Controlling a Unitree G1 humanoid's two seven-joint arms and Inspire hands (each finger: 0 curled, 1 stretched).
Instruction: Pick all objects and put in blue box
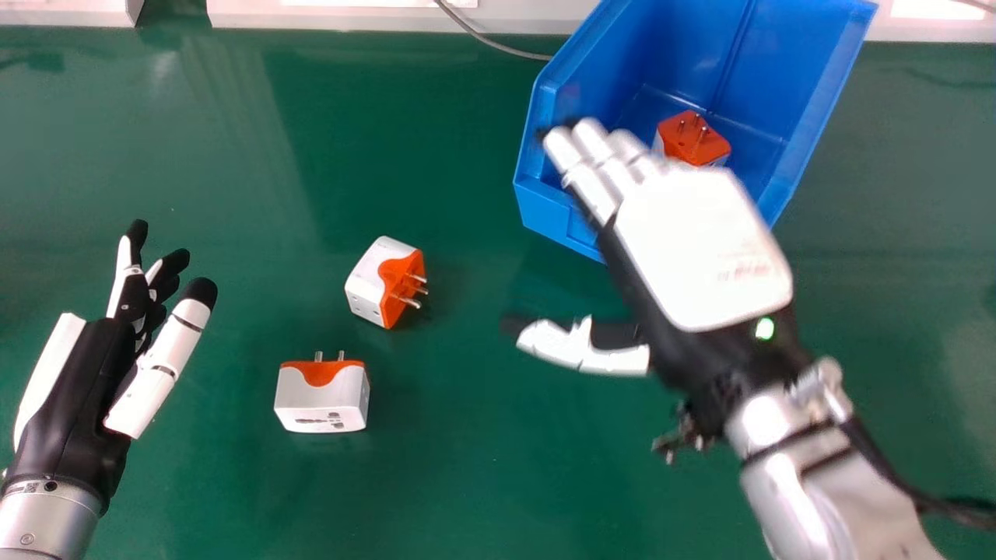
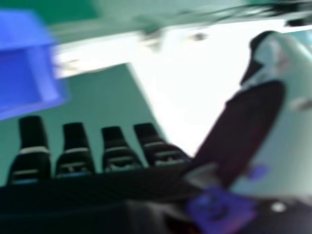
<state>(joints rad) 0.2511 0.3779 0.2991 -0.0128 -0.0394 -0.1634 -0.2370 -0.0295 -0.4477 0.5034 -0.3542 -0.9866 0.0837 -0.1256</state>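
Surface (image 1: 467, 467): dark green, paler streaks. Box (image 1: 556, 214): uniform blue. Boxed adapter (image 1: 689, 140), middle adapter (image 1: 369, 284) and near adapter (image 1: 319, 397): white and orange, silvery pins. Left fingers (image 1: 162, 362) and right fingers (image 1: 595, 175): white segments, black tips. Left forearm (image 1: 47, 521): silver.

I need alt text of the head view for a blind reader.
Black-and-white right robot hand, fingers open, overlapping a blue plastic box holding one orange-and-white plug adapter. A second adapter and a third lie on the green table; the left hand is at left.
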